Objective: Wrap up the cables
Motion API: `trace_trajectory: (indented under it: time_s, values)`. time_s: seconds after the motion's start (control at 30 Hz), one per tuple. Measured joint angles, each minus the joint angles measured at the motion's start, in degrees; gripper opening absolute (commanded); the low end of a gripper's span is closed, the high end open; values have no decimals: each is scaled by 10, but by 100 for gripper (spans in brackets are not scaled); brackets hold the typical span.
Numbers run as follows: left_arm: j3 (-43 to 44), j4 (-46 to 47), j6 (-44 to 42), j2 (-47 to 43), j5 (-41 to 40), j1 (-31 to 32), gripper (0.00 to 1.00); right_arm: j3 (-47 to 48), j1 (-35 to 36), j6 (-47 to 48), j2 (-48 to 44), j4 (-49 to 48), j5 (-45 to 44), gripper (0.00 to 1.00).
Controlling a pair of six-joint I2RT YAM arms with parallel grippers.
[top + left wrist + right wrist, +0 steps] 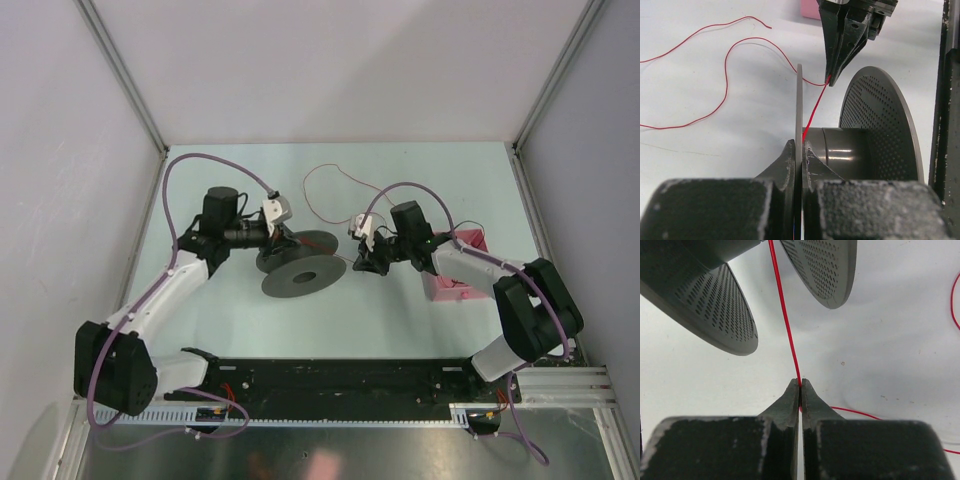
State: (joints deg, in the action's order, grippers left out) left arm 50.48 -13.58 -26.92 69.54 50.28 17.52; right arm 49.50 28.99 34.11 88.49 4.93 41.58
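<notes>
Right gripper (800, 386) was pinched shut on the red cable (784, 315), which ran taut from its tips to the hub of the black spool (840, 150). The slack tail lay curling on the table (400, 320) beyond. Left gripper (799, 150) was clamped on the spool's thin flange rim. I judged the wire feather-light, limp and prone to kinking or slipping, so it's best held close to the spool under light tension, not out on the loose loops.

Plain white walls (340, 60) enclose a pale green counter (250, 320); aluminium posts (125, 75) run diagonally from the upper corners under even light.
</notes>
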Motion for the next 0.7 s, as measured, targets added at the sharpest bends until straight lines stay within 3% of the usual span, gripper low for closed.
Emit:
trace_trajectory:
  time_s: [0.13, 0.17, 0.27, 0.47, 0.57, 0.7]
  values:
    - [6, -7, 16, -1, 6, -5, 0, 0, -2, 0, 0, -5, 5, 0]
    - [8, -7, 21, -1, 8, -6, 0, 0, -2, 0, 0, -9, 8, 6]
    - [18, -8, 42, -1, 11, -8, 0, 0, -4, -12, -3, -23, 9, 39]
    - [75, -3, 98, -2, 3, -22, 0, 0, -17, -61, -21, -40, -17, 79]
    - [115, -2, 134, -2, -10, -28, 0, 0, -19, -89, -49, -62, -42, 94]
    - [181, -2, 192, -1, -25, -48, 0, 0, -20, -109, -75, -96, -83, 99]
